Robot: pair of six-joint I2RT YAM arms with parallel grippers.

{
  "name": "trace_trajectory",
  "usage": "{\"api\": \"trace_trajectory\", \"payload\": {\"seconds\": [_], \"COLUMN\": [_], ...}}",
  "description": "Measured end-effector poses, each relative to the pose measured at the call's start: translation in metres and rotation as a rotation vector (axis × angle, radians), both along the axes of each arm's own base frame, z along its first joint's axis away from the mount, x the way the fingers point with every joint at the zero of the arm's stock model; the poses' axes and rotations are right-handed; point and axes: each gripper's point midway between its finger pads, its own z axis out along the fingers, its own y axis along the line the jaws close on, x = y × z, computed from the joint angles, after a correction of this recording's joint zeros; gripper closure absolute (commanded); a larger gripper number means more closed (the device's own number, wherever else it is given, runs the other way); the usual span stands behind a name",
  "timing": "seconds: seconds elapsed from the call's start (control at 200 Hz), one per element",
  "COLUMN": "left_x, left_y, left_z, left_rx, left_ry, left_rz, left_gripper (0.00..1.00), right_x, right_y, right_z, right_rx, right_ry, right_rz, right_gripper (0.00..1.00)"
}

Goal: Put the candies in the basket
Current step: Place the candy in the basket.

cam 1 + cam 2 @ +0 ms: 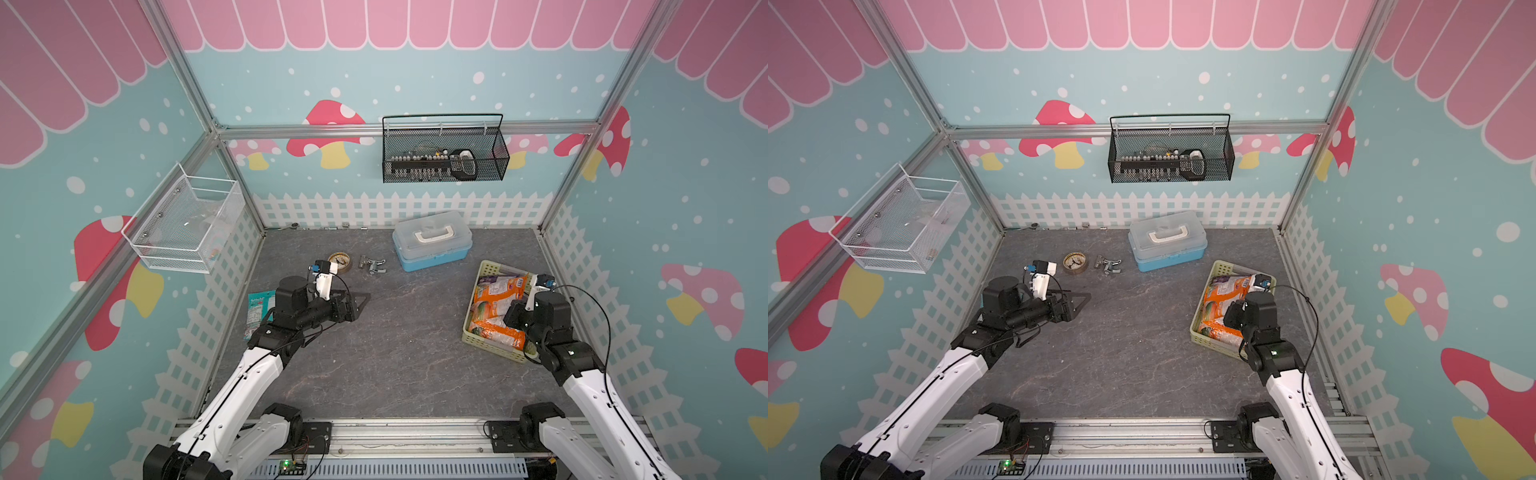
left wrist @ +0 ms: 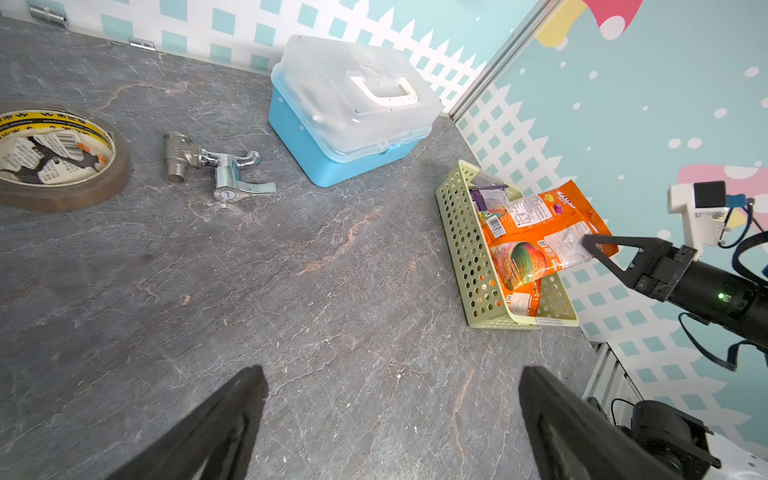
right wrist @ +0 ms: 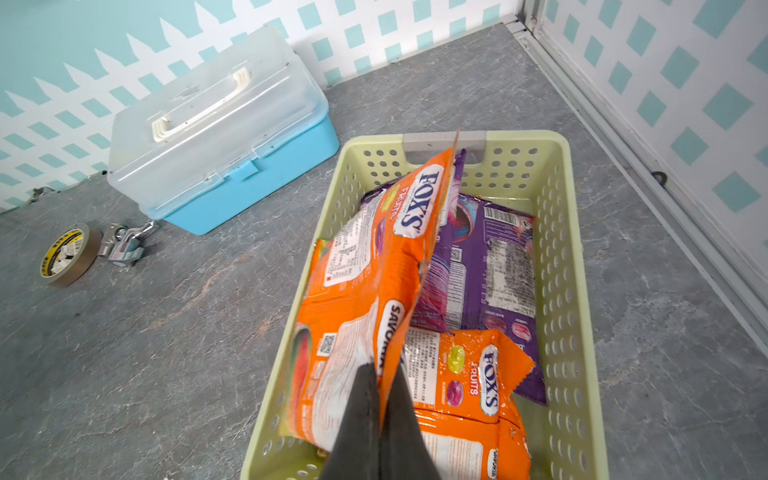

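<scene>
The orange bag [image 3: 365, 291] hangs tilted over the basket [image 3: 557, 266]. Your right fingers [image 3: 360, 415] are shut tight on its edge. Purple bags [image 3: 490, 266] and another orange one [image 3: 469, 374] lie inside. I think one teal bag [image 1: 258, 309] is left. It lies on the desk [image 1: 395, 353] by your left arm, behind your left fingers [image 2: 216, 428], which are wide and empty.

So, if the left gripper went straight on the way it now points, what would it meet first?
Probably bare tabletop: the open left gripper looks tilted down over it. If it is level, the basket's near wall; depth is unclear.
</scene>
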Motion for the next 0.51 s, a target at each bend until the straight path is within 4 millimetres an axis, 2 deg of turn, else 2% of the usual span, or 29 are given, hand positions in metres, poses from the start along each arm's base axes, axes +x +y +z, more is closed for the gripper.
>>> {"api": "trace_trajectory", "payload": {"seconds": [0.22,0.46,0.505], "left_x": [0.001,0.001,0.001], "left_y": [0.001,0.001,0.001], "left_z": [-0.001,-0.001,-0.001], "left_rx": [0.003,0.008,0.008], "left_ry": [0.001,-0.002,-0.003], "left_rz": [0.004,0.007,0.008], "left_gripper": [0.01,0.01,0.01], "right_x": [-0.012,-0.016,-0.018], "right_y": [-0.008,-0.005,-0.005], "right_z": [-0.037,-0.05,-0.051], "right_rx": [0.03,0.077,0.086], "right_ry": [0.073,0.095,0.095], "right_rz": [-0.063,-0.076,-0.083], "right_gripper": [1.0,1.0,0.97]}}
